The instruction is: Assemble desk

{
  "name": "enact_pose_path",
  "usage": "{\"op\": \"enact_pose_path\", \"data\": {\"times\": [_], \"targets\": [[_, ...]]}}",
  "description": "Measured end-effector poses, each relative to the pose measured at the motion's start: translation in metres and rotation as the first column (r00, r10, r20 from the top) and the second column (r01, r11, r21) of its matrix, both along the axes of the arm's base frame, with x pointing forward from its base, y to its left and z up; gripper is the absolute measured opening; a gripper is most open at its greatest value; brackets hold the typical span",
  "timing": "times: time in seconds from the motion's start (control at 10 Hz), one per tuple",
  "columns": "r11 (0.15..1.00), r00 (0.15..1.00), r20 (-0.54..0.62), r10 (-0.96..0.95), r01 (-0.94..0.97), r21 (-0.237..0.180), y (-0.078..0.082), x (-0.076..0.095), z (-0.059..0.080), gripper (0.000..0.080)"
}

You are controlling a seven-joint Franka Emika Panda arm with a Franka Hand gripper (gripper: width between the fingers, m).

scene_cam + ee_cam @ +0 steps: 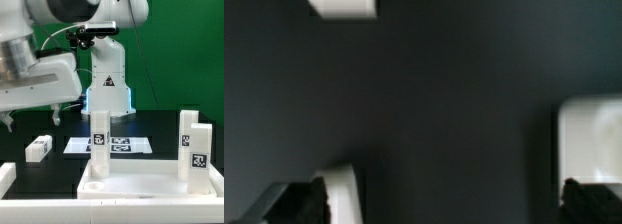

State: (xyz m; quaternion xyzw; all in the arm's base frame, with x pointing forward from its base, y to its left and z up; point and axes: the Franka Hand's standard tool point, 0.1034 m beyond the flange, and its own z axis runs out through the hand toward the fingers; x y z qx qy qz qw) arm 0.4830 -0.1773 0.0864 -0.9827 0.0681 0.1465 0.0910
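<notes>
Now gripper [446, 205] open, above bare table [438, 110].

Exterior view: desk panel [140, 185] is cut by the bottom and right edges, and the tags on its upright legs [100, 140] are too small to read. Marker board [125, 146] is partly hidden behind the middle leg. Wrist view is blurred: fingers [340, 195] cropped at the frame edge, white part [345, 8] unidentifiable.
</notes>
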Motion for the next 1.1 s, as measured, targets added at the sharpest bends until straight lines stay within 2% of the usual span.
{"op": "enact_pose_path", "data": {"times": [0.1, 0.2, 0.6, 0.7, 0.8, 0.9, 1.1], "targets": [[1.000, 1.000, -0.022, -0.002, 0.002, 0.003, -0.004, 0.000, -0.003, 0.0649], [1.000, 0.997, -0.079, -0.004, 0.007, 0.031, 0.001, -0.007, -0.002, 0.0649], [0.993, 0.947, -0.316, 0.062, -0.028, 0.111, 0.006, -0.012, -0.010, 0.0649], [0.995, 0.910, -0.409, 0.064, -0.029, 0.092, -0.005, -0.026, -0.024, 0.0649], [0.998, 0.832, -0.552, 0.052, -0.028, 0.053, -0.018, -0.043, -0.038, 0.0649], [0.998, 0.814, -0.579, 0.053, -0.035, 0.043, -0.023, -0.038, -0.049, 0.0649], [0.998, 0.823, -0.566, 0.055, -0.039, 0.041, -0.023, -0.035, -0.046, 0.0649]]}}
